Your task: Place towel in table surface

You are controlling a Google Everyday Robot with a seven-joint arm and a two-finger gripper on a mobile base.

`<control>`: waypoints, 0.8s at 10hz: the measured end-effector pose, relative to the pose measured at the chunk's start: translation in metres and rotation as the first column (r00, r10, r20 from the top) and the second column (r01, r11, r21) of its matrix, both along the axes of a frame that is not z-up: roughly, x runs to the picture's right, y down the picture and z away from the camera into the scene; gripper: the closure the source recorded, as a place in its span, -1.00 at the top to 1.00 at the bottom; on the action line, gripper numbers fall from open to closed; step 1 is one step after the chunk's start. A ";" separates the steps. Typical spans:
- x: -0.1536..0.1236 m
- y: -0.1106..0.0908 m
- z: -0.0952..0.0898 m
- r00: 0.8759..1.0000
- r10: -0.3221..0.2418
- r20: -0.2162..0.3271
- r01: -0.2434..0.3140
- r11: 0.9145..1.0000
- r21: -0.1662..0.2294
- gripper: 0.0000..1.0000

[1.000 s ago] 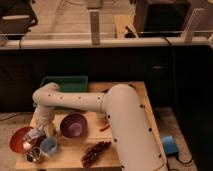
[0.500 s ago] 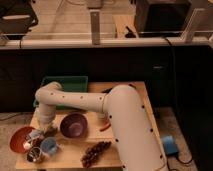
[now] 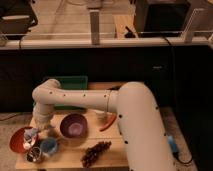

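Note:
The wooden table (image 3: 107, 152) stands in the lower left of the camera view. My white arm bends down from the right to its left end. My gripper (image 3: 37, 131) hangs low over the rim of a red bowl (image 3: 18, 142). A small pale bluish crumpled thing, likely the towel (image 3: 29, 134), sits right at the gripper, above the bowl. I cannot tell whether the gripper holds it.
A purple bowl (image 3: 74, 125) sits just right of the gripper. A blue cup (image 3: 48, 146) and a metal can (image 3: 34, 154) stand in front of it. A green tray (image 3: 67, 82) is behind, a dark bunch (image 3: 96, 151) at the front, and a red pepper (image 3: 107, 122) by my arm.
The arm's elbow has shifted slightly up and to the right. The gripper stays low over the red bowl with the pale thing at it.

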State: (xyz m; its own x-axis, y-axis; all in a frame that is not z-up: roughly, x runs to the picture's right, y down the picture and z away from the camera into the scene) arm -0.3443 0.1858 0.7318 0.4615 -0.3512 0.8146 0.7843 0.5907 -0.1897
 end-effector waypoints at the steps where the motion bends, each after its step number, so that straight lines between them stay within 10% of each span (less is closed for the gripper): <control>1: 0.004 -0.006 -0.014 1.000 0.015 0.015 -0.015 1.000 0.015 -1.00; 8: 0.037 -0.043 -0.088 0.988 0.097 0.116 -0.107 0.991 0.083 -1.00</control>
State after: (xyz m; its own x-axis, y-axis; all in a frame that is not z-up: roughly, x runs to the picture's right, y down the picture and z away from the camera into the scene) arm -0.3077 0.1429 0.6441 0.4070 -0.3797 0.8308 0.7321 0.6795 -0.0481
